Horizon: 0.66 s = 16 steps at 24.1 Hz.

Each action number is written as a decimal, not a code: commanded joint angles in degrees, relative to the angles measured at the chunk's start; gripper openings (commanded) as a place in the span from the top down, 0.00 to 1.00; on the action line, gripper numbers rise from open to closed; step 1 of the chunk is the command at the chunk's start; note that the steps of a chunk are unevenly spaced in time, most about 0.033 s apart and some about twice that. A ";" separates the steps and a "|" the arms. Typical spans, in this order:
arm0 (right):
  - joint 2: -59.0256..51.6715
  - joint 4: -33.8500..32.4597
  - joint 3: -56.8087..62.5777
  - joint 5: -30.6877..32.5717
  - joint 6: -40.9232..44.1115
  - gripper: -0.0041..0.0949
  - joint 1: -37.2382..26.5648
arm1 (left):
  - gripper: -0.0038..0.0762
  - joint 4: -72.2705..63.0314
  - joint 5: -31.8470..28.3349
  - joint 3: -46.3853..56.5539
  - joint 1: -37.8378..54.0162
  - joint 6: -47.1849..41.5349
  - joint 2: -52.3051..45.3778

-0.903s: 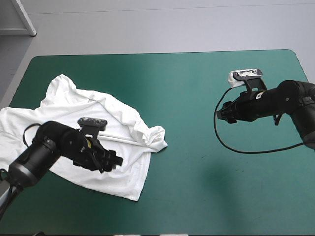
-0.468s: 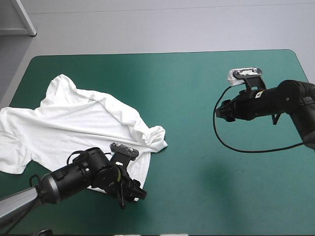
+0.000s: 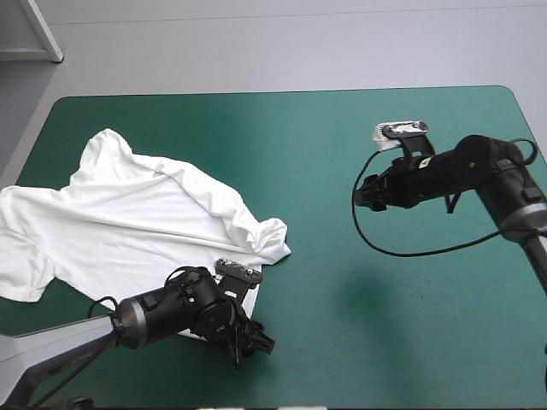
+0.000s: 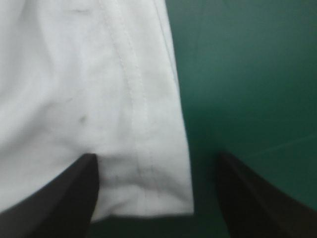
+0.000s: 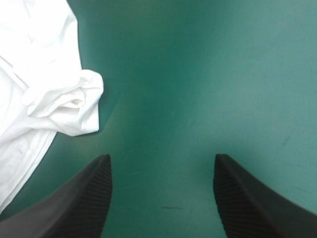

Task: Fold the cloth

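Nearest, left claw (image 3: 253, 343): swung from over the middle of the T-shirt (image 3: 128, 222) to its near hem corner. Fingers apart, corner lying between them, not yet pinched. Likely lined up for a grasp to start the fold. T-shirt unmoved, spread and rumpled on the left half of the tabletop (image 3: 342, 128). Farther right, right claw (image 3: 369, 195): also apart, edged slightly toward the T-shirt, over bare teal-green cover.
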 commanded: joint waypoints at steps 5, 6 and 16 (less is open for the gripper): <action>4.72 -2.43 -1.97 -5.27 0.99 0.39 9.41 | 0.33 -0.49 -7.63 6.64 -0.31 -4.12 -1.20; 5.59 -2.43 -2.10 -5.55 0.99 0.39 10.25 | 0.34 -0.49 -7.52 7.42 -0.31 -4.99 -1.20; 14.91 -0.38 -2.16 -15.08 1.68 0.39 18.68 | 0.96 -2.64 -6.74 7.83 -0.31 -5.80 -1.20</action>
